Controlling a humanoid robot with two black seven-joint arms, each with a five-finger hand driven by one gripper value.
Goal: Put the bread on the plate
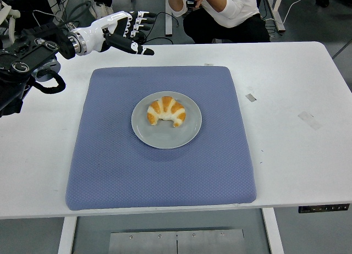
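A golden croissant lies on the round grey plate, which sits in the middle of a blue mat. My left hand is raised over the table's far left, well away from the plate, its fingers spread and holding nothing. The black left arm comes in from the left edge. My right arm does not show in the head view.
A crouching person holds a camera just past the table's far edge. Cables lie on the floor behind. Two small pieces of tape are stuck on the white table to the right of the mat.
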